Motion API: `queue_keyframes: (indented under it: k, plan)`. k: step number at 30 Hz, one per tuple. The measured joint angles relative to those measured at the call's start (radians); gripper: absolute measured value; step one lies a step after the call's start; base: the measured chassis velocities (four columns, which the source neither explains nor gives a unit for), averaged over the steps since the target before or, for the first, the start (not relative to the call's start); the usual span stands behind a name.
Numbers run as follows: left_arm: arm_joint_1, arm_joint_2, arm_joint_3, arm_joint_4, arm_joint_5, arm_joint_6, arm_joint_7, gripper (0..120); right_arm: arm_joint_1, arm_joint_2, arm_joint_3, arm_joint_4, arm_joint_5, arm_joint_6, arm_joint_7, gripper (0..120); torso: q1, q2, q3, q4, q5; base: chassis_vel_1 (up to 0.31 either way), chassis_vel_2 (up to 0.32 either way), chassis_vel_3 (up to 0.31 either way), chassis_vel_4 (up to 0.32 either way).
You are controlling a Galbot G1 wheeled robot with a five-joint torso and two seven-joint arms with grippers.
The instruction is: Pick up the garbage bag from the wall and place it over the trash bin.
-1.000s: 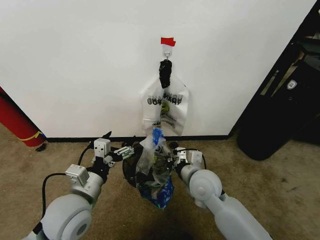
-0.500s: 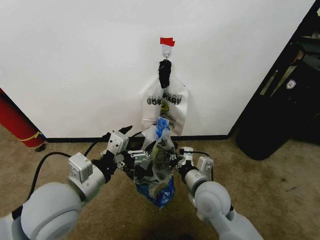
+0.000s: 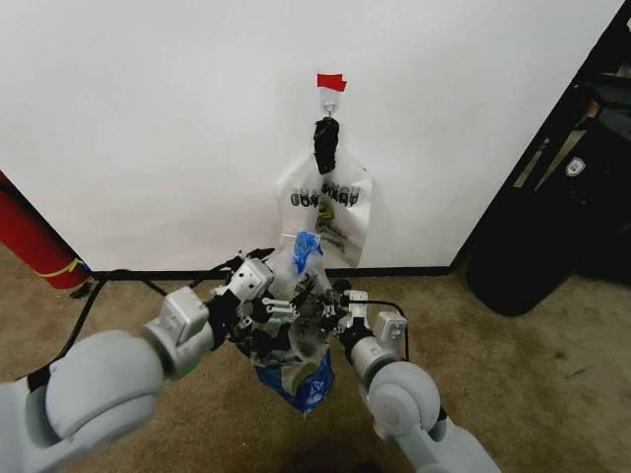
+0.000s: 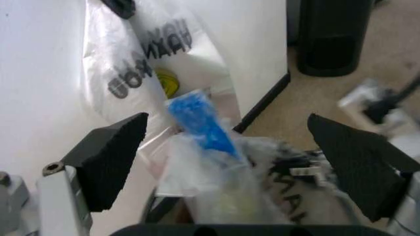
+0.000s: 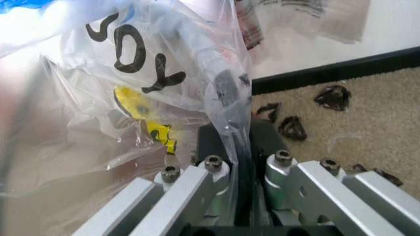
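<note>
The garbage bag point(image 3: 301, 320), thin clear plastic with black lettering, a yellow smiley and blue patches, hangs bunched low in front of the wall point(image 3: 148, 118). My right gripper point(image 3: 330, 313) is shut on a fold of the bag; in the right wrist view the plastic point(image 5: 131, 98) is pinched between its closed fingers point(image 5: 239, 169). My left gripper point(image 3: 268, 307) is on the bag's other side, open. Its black pads point(image 4: 108, 162) stand wide apart around the bag's blue-topped bunch point(image 4: 203, 123). The trash bin is hidden behind the bag and the grippers.
A whitish printed bag point(image 3: 325, 212) tied with black hangs from a hook point(image 3: 329, 99) under red tape point(image 3: 330, 81). A red cylinder point(image 3: 30, 241) leans at the left. A tall black bag-like object point(image 3: 542, 236) stands at the right. Black scraps point(image 5: 331, 98) lie on the carpet by the baseboard.
My left arm has swung in to the right until its open fingers flank the bag. The right gripper and the bag have shifted a little left, and the bag sits slightly higher.
</note>
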Motion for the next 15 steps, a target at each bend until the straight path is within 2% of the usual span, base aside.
queue_keyframes:
  k: [3, 5, 6, 7, 9, 10, 13, 15]
  plan:
    - [-0.018, -0.002, 0.026, 0.017, 0.0, 0.007, -0.002, 96, -0.011, -0.004, 0.007, 0.006, -0.003, 0.0, -0.001, 1, 0.0, 0.0, 0.0, 0.0006, 0.0001, 0.0, 0.0, 0.0, 0.0]
    - [-0.058, -0.015, 0.069, 0.029, -0.007, 0.021, -0.007, 95, -0.019, -0.007, 0.012, 0.009, -0.005, 0.0, -0.001, 1, 0.0, 0.0, 0.0, 0.0008, 0.0, 0.0, 0.0, 0.0, 0.0]
    - [-0.112, -0.033, 0.125, 0.038, -0.041, 0.041, -0.029, 95, -0.023, -0.009, 0.016, 0.011, -0.006, 0.0, -0.001, 1, 0.0, 0.0, 0.0, 0.0008, 0.0001, 0.0, 0.0, 0.0, 0.0]
    - [-0.112, -0.033, 0.125, 0.038, -0.041, 0.041, -0.029, 95, -0.023, -0.009, 0.016, 0.011, -0.006, 0.0, -0.001, 1, 0.0, 0.0, 0.0, 0.0008, 0.0001, 0.0, 0.0, 0.0, 0.0]
    - [-0.213, -0.074, 0.22, 0.049, -0.144, 0.075, -0.078, 94, -0.031, -0.011, 0.023, 0.013, -0.007, 0.0, -0.001, 1, 0.0, 0.0, 0.0, 0.0, 0.0, 0.0, 0.0, 0.0, 0.0]
    - [-0.213, -0.074, 0.22, 0.049, -0.144, 0.075, -0.078, 94, -0.031, -0.011, 0.023, 0.013, -0.007, 0.0, -0.001, 1, 0.0, 0.0, 0.0, 0.0, 0.0, 0.0, 0.0, 0.0, 0.0]
    - [-0.326, -0.124, 0.324, 0.079, -0.251, 0.099, -0.121, 94, -0.04, -0.014, 0.032, 0.013, -0.009, 0.0, -0.001, 1, 0.0, 0.0, 0.0, 0.0, 0.0001, 0.0, 0.0, 0.0, 0.0]
    - [-0.349, -0.137, 0.344, 0.092, -0.262, 0.104, -0.127, 93, -0.043, -0.015, 0.035, 0.014, -0.009, 0.0, -0.001, 1, 0.0, 0.0, 0.0, 0.0, 0.0002, 0.0, 0.0, 0.0, 0.0]
